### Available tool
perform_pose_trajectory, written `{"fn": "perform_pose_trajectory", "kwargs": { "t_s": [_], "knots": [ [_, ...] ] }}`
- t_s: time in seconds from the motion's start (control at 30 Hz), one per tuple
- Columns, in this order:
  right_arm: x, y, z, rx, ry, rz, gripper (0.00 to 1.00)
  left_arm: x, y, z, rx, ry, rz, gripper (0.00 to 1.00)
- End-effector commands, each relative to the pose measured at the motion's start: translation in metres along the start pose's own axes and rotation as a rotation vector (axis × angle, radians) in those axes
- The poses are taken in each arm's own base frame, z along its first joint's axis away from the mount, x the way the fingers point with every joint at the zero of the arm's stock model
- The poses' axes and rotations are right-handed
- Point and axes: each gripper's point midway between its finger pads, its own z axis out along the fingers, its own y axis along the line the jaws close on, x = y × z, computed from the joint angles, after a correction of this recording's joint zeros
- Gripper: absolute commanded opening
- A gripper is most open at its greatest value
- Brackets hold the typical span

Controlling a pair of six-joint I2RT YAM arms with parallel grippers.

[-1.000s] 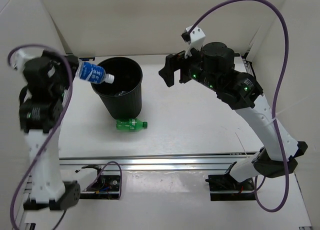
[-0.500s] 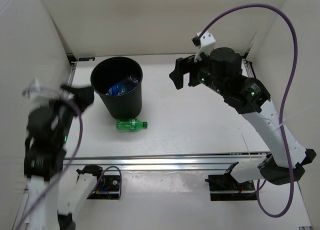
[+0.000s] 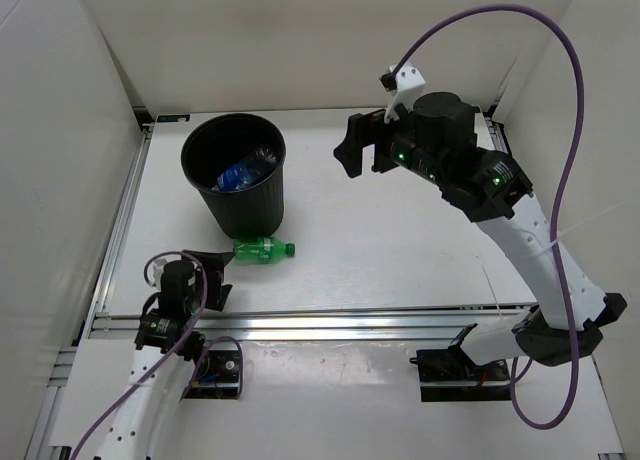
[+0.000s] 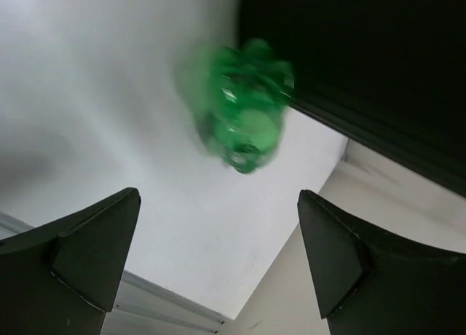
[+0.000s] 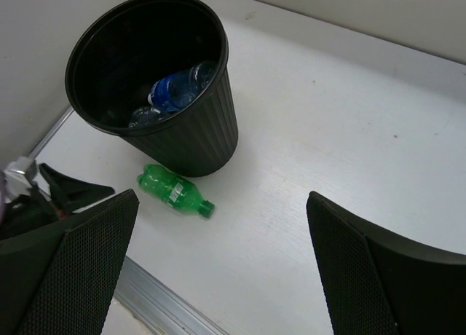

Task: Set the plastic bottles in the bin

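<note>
One green bottle (image 3: 263, 248) lies on its side on the surface (image 3: 400, 240) just beside the bin (image 3: 240, 210), which holds a blue-labelled bottle (image 3: 240, 173), while the left gripper (image 3: 213, 274) sits low near the green bottle, jaws spread and empty, and the right gripper (image 3: 362, 150) hangs open, holding nothing.

I work in a robotics lab test cell. Plain white panels (image 3: 300, 40) box in my white worktop (image 3: 400, 250), an aluminium rail (image 3: 350, 323) runs along its near edge, and purple cables (image 3: 500, 8) loop overhead.
</note>
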Motion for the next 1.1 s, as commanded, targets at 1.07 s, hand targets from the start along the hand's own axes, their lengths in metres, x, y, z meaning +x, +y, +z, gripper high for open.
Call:
{"fn": "perform_pose_trajectory", "kwargs": {
  "t_s": [1.07],
  "knots": [
    [0.021, -0.007, -0.011, 0.015, 0.110, -0.032, 1.00, 0.014, 0.029, 0.079, 0.049, 0.013, -0.034, 1.00]
  ]
}}
